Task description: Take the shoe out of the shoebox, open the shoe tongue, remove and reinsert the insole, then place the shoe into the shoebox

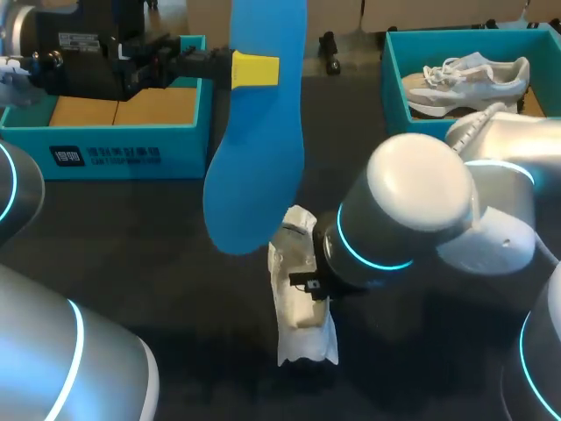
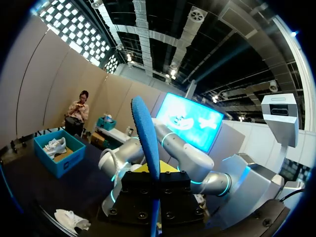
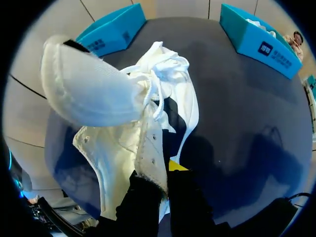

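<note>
A long blue insole (image 1: 254,140) hangs upright over the table's middle. My left gripper (image 1: 256,69) is shut on its upper part; in the left wrist view the insole (image 2: 145,138) stands edge-on between the fingers of that gripper (image 2: 155,182). Below it a white shoe (image 1: 302,307) lies on the dark table. My right gripper (image 1: 308,282) is shut on the shoe's upper edge. In the right wrist view the shoe (image 3: 113,108) fills the space ahead of the right gripper (image 3: 160,175), with its tongue pulled open and its laces loose.
A teal shoebox (image 1: 105,149) with a bare cardboard floor stands at the back left, under my left arm. A second teal box (image 1: 394,79) at the back right holds another pale shoe (image 1: 465,79). My right arm's bulky elbow (image 1: 421,202) hangs over the table's right half.
</note>
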